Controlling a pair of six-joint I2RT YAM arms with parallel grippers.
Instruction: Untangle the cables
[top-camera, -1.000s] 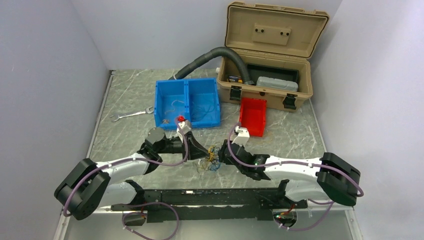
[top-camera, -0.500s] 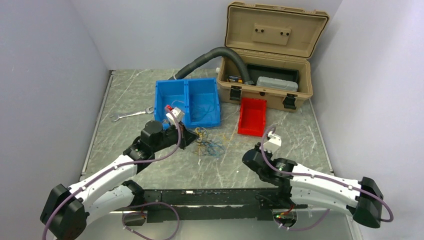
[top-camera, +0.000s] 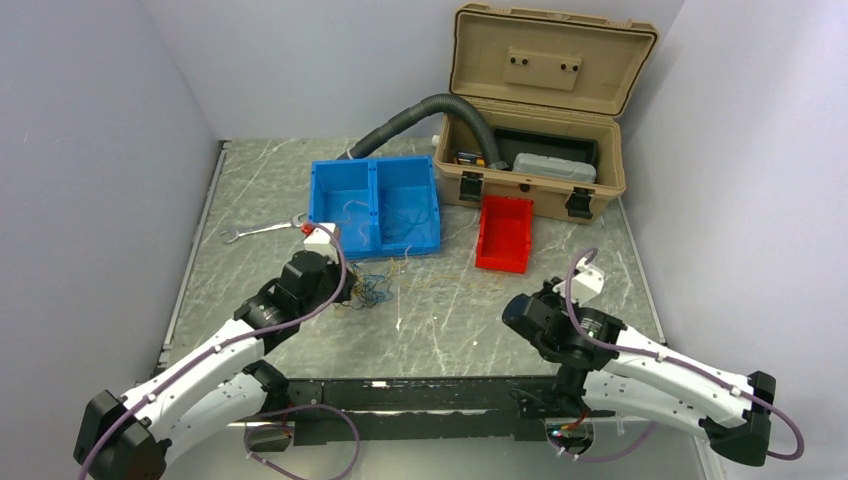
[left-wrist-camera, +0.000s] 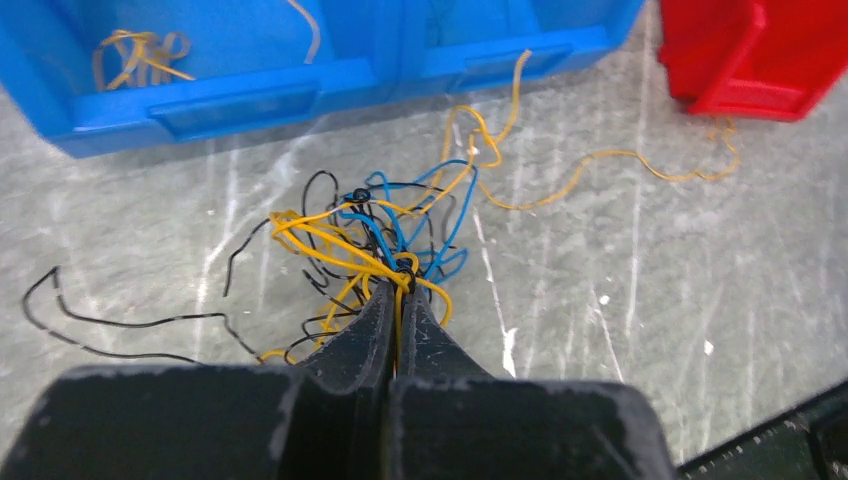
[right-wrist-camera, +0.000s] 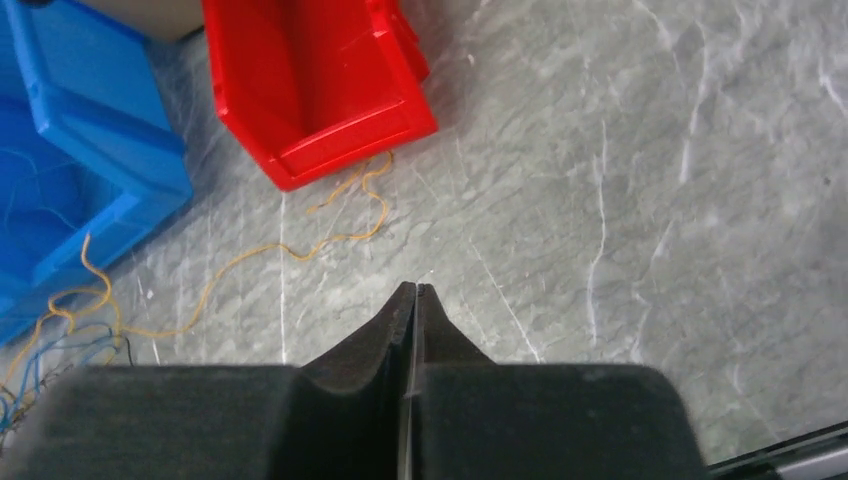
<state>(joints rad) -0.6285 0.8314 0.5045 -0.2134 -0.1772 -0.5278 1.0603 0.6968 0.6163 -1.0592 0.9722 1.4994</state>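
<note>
Left tool (left-wrist-camera: 400, 290): jaws pressed together, nipping a yellow wire right at a small black knot in the tangle.
Right tool (right-wrist-camera: 412, 292): jaws closed tip to tip with nothing between them, above bare counter (top-camera: 450, 300), well apart from the tangle.
Cables (left-wrist-camera: 390, 235): a loose snarl of yellow, blue and black wires on the counter, just in front of the blue bin (top-camera: 374, 192) and at the left tool's tips.
Yellow strand (left-wrist-camera: 600, 158): trails out of the snarl across the counter and ends in curls by the front of the red bin (right-wrist-camera: 310, 90).
Black strand (left-wrist-camera: 100, 322): lies flat to the left of the snarl, with one end bent up.
Blue bin, contents: a small yellow coil lies in the left compartment. Thin wires also show in the right one, colour hard to tell.
Red bin: sits to the right of the blue bin, near the front of the toolbox (top-camera: 540, 170).
Toolbox: tan, lid up, at the far edge of the counter, with a grey case inside.
Hose (top-camera: 420, 108): thick, grey and ribbed, arching from behind the blue bin into the toolbox.
Wrench (top-camera: 262, 230): flat on the counter, left of the blue bin.
Arms: the left reaches in toward the blue bin, the right is angled toward the middle of the counter.
</note>
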